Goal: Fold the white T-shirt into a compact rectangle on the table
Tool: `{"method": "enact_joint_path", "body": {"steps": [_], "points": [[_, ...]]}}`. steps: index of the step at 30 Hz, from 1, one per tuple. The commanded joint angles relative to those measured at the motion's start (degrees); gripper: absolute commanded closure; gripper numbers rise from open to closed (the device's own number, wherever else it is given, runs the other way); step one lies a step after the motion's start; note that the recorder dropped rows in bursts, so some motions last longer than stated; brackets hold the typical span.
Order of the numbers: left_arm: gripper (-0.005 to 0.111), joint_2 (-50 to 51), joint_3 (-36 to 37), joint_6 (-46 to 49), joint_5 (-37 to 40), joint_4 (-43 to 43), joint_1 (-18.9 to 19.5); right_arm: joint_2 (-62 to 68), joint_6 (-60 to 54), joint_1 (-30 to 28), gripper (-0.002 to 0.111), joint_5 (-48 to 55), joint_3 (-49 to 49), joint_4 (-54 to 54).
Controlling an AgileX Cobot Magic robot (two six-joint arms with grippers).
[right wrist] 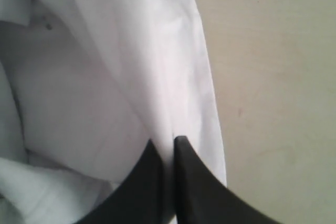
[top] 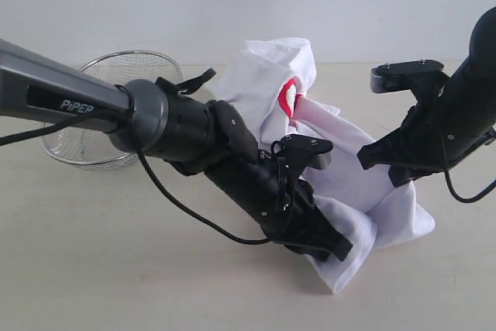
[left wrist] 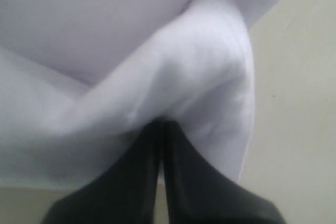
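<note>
Shows the shirt [top: 263, 83] hoisted in a crumpled heap just beside the basket [top: 132, 63], with its lower folds resting on the table [top: 116, 269]. Pinches a fold with the left gripper [left wrist: 160, 125], jaws pressed together on cloth; likewise an edge with the right gripper [right wrist: 167, 142], farther from the basket. Risks, most likely: thin pinches slipping under pull, uneven lifting twisting the cloth, loose folds dragging against the basket.

White T-shirt [left wrist: 157, 51] — close-up blur
</note>
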Motion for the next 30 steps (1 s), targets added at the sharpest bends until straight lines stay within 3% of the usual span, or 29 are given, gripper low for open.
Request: {"method": "enact_joint_path", "body": {"steps": [1,13,23,30], "points": [[0.102,0.3,0.6,-12.9,8.4,19.3,-0.4,-0.8,-2.1,-0.5,0.109,0.1,0.3,-0.5],[0.102,-1.1,3.8,-15.8,17.7,24.0,5.0,-0.8,-1.9,-0.5,0.109,0.4,0.3,-3.4],[0.102,-12.2,17.6,-15.8,13.1,27.0,11.9,-0.8,0.7,-0.5,0.109,2.3,0.3,-8.1],[0.102,-18.2,22.5,-16.7,9.9,28.9,18.4,-1.9,3.0,-0.5,0.109,2.6,0.3,-8.7]]}}
